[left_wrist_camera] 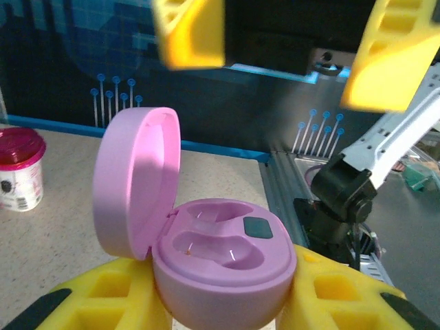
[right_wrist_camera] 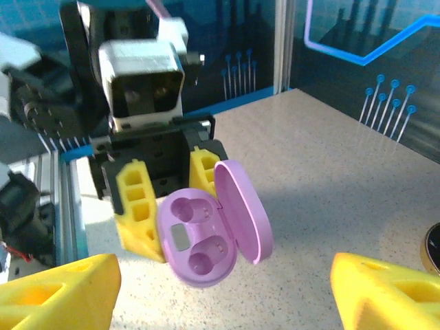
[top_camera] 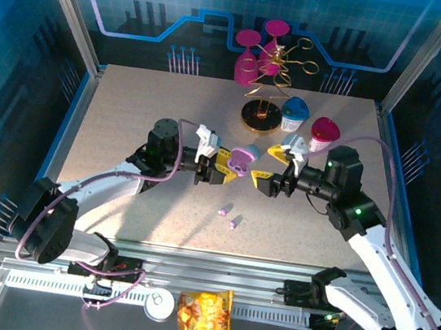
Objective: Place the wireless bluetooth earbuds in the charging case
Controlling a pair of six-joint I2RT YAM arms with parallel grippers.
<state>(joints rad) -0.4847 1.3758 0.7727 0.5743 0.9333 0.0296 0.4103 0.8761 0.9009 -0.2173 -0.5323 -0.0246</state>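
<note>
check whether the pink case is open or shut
Open: the pink case has its lid swung up and both wells empty, gripped by the left fingers.

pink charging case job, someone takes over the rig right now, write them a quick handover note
Left gripper: shut on the pink charging case, held up with its lid open.
Right gripper: open, empty, facing the case.
Earbuds: one lilac earbud and a second lilac earbud lie loose on the table, nearer the grippers than the arm bases.
Done: case gripped and open; both sockets are empty.
Left: pick up each earbud and seat it, probably with the right gripper.
</note>
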